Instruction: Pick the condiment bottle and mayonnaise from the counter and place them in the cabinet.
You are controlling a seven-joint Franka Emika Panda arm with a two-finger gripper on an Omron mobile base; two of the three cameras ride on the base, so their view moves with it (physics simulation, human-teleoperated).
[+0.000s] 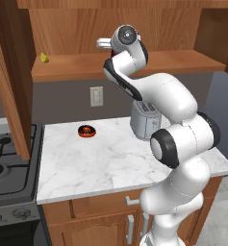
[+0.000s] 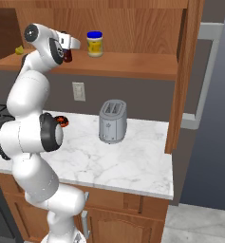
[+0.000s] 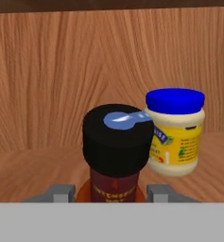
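Bottle (image 3: pixel 114 156): between the fingers of the gripper (image 3: pixel 112 193), clamped, over the cabinet (image 2: pixel 133 64) shelf, jar (image 2: pixel 95 43) just right. Risk: released tilted or knocked, it may topple into the jar. Counter (image 2: pixel 128 161) below holds toaster (image 2: pixel 113 121), doughnut (image 1: pixel 87 131); stove (image 1: pixel 9 163) left.

Evenly and softly lit throughout, flat rendered light with no visible source. Only a faint shadow at the foot of the toaster (image 2: pixel 113 121) on the counter (image 2: pixel 133 161); darker under the cabinet (image 2: pixel 133 66) shelf, across the grey wall. Mild sheen on the white arm, a pale blue marking on the black cap of the condiment bottle (image 3: pixel 117 156). Sharp in both base views, slightly soft and coarse up close in the hand view. No edge distortion, no motion blur.
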